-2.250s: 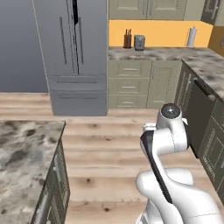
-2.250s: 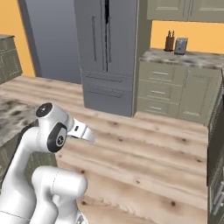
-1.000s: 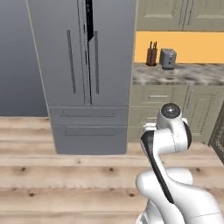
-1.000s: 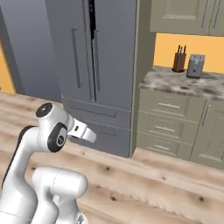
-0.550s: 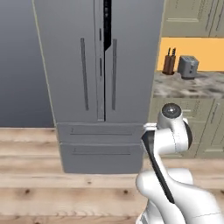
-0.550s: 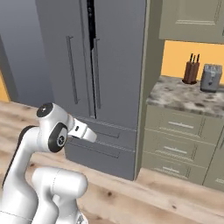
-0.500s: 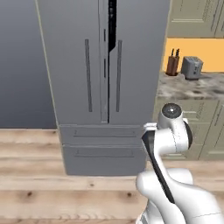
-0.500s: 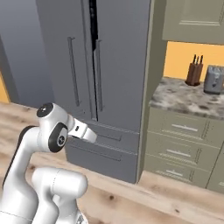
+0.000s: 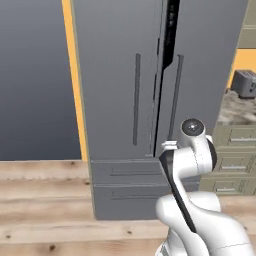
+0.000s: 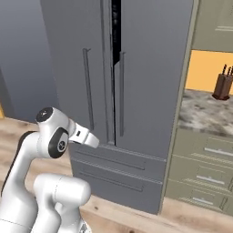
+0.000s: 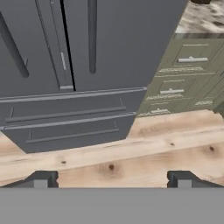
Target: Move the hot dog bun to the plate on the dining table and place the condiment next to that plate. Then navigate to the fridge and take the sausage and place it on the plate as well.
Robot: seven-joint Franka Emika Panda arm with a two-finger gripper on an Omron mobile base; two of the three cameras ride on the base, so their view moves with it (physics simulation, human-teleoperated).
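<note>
Claw (image 11: 112, 178) spread wide, empty, aimed at floor. Fridge (image 11: 83, 65) at 12 o'clock, right door slightly ajar. Navigation leg looks nearly done; sausage presumably inside, unseen. Left: open door, grasp, carry to plate.

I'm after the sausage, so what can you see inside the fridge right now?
Almost nothing. The fridge doors stand barely ajar, leaving a narrow dark gap. Shelves and any food inside are hidden behind the doors.
</note>
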